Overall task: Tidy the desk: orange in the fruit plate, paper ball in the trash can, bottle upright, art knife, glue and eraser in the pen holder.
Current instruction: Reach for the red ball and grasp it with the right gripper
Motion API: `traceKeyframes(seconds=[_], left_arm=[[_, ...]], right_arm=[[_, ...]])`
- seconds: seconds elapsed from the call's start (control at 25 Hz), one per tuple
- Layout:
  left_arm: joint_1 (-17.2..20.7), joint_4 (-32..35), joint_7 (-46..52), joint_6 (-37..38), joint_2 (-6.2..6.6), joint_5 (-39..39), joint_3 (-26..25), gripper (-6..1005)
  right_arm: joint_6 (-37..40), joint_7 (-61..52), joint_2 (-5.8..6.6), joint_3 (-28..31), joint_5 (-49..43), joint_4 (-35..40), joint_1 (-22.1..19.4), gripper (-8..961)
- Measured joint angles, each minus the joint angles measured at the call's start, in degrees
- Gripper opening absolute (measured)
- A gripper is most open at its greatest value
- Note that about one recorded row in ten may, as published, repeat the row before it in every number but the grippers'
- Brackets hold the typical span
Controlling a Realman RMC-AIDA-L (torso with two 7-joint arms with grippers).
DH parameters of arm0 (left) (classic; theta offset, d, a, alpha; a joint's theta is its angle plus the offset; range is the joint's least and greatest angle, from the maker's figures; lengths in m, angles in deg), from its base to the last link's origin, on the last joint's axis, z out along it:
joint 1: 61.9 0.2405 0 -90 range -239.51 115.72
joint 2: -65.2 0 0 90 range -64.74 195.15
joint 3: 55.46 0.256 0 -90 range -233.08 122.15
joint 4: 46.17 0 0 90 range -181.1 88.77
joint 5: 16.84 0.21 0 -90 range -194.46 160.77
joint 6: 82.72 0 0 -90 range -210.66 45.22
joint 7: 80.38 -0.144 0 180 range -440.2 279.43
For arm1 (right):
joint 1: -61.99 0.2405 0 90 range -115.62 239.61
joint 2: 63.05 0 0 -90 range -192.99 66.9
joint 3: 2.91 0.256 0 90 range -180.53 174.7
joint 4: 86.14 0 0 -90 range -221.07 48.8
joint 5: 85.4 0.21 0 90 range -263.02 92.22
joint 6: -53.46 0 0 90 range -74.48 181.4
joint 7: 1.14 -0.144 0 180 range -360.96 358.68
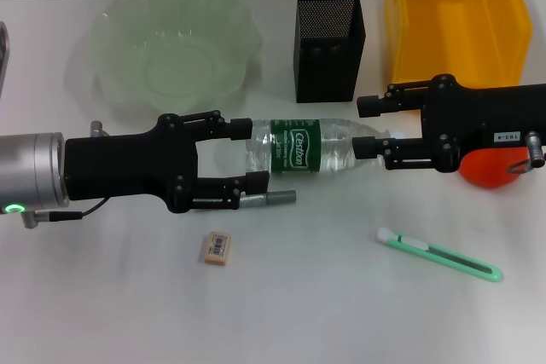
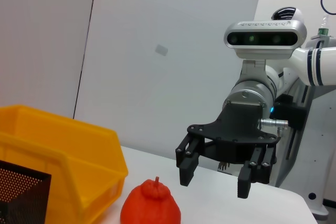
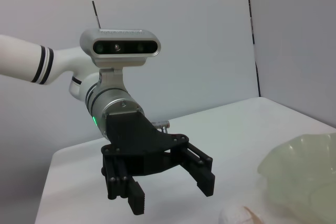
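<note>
White and flat, the counter (image 1: 102, 313) carries a small clear plastic water bottle (image 1: 311, 147) with a green label, lying on its side at the middle, its cap end toward the right gripper (image 1: 368, 128). The left gripper (image 1: 252, 155) faces the bottle's base from the other side; both sets of fingers are spread wide and grip nothing. Setting the bottle upright looks like the step in hand, and the next move likely calls for one gripper to close around the body and tip it onto its base. Just beside the lower left finger lies the slim grey glue stick (image 1: 275, 199). Farther out lie the tan eraser (image 1: 217, 247), mint-green art knife (image 1: 439, 255), round orange (image 1: 486, 170), black mesh pen holder (image 1: 328, 36), yellow trash can (image 1: 456, 19) and pale green fruit plate (image 1: 175, 49).
</note>
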Motion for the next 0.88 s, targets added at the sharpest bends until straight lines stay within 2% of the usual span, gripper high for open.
traceKeyframes(seconds=[0.64, 0.88], left_arm=[[0.0, 0.1, 0.0, 0.1, 0.0, 0.1, 0.0, 801], [0.0, 0.5, -0.1, 0.2, 0.0, 0.2, 0.0, 801]], right_arm=[[-0.2, -0.2, 0.0, 0.4, 0.2, 0.1, 0.0, 597], [1.3, -8.1, 0.56, 0.7, 1.0, 5.0, -0.5, 595]])
